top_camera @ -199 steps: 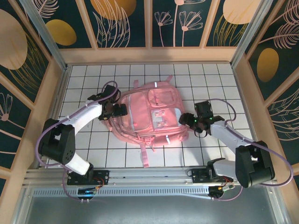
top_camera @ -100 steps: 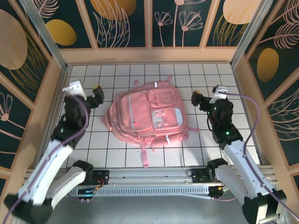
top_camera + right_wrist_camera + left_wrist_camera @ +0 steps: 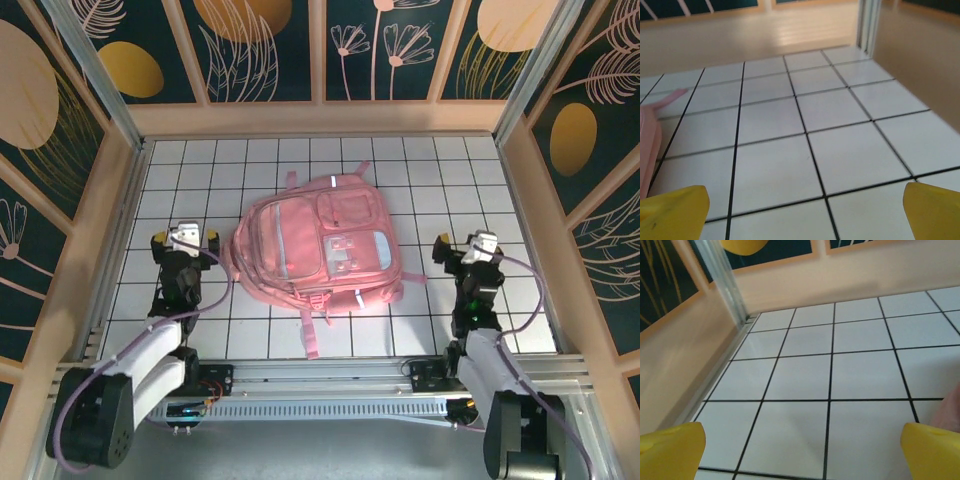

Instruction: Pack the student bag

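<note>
Near edge: metal rail (image 3: pixel 330 378) carries both arm bases. Left claw (image 3: pixel 185 241) hangs over bare tiles left of the student bag (image 3: pixel 315 250), jaws spread wide and empty. Right claw (image 3: pixel 468 246) sits likewise on the bag's right, agape and holding nothing. Both stand apart from the fabric. Bag lies flat mid-tabletop (image 3: pixel 440 165), front pockets up, one strap trailing toward the rail. Free tile rows flank it on both sides and run beyond it to the wooden back wall (image 3: pixel 320 118).
</note>
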